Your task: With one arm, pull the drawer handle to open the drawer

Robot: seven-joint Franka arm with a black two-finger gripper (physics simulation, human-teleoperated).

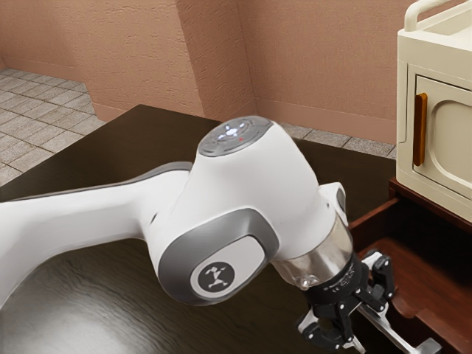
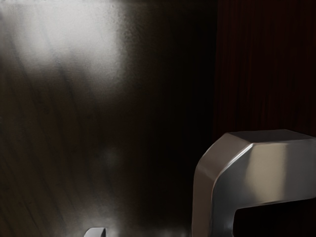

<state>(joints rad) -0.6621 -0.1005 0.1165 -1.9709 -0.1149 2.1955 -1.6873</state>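
White arm [image 1: 240, 181] crosses dark table [image 1: 133, 151], claw [image 1: 375, 321] spread at handle [image 1: 400, 338], cream cabinet [image 1: 450, 133] above drawer [image 1: 435, 280].

Rough pink walls [image 1: 317, 59], pale tiled floor [image 1: 33, 110] — a glossy dark surface [image 1: 110, 158], a cream cabinet [image 1: 435, 60] at the exterior view's right.

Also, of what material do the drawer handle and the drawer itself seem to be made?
The handle: probably steel or another metal, smooth, from its grey sheen and bright edge. The drawer: reddish-brown wood or veneer, satin finish, from its faint grain.
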